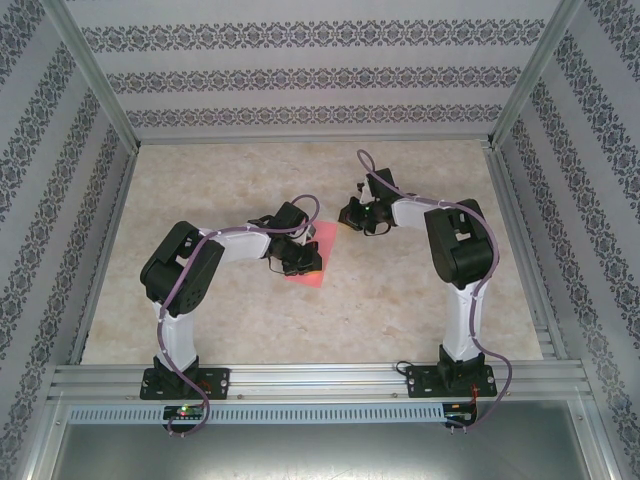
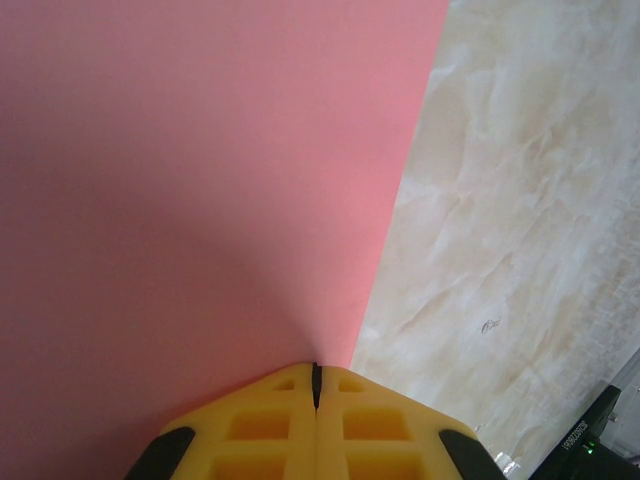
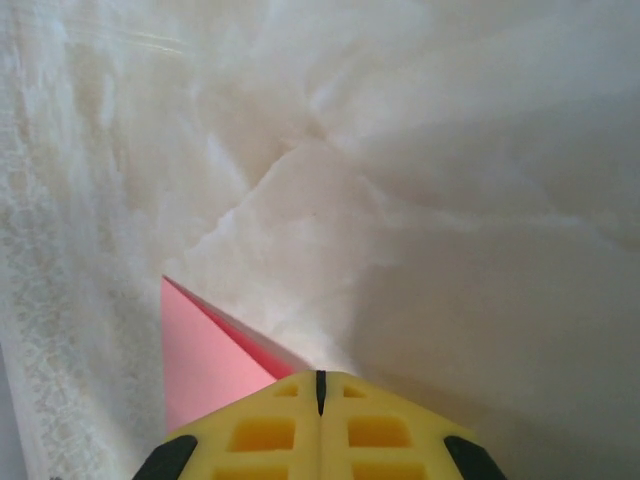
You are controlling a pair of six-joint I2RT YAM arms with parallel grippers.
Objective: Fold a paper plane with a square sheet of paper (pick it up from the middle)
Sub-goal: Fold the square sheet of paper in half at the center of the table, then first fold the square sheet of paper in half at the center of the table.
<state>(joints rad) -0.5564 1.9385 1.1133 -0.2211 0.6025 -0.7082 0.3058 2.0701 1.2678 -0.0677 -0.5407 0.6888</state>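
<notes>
**Only just starting a later fold**

So far no paper plane has been made. The folded sheet of thin salmon-pink paper looks smooth and plain, with no crease across the big part that the left wrist camera sees. It is near the middle of the pale marble-look table, well away from all four edges, and it sits between the two arms.

The left gripper has its yellow plastic fingers pressed tight together. The side of the sheet meets them just to the right of the thin line between them, so I think it has pinched the paper there.

The right gripper is closed tight too. A small pink corner pokes out beside its tip, and it looks like it is nipping that corner (a darker pink strip along one side may be the underside or a second layer, I cannot tell which).

My guess is that this is a later fold. Next, one gripper should hold its side steady while the other carries its corner over to the far side. The edges must line up before anyone presses down. Thin paper is floppy, so a fast pull could crumple it or make it slip out.
</notes>
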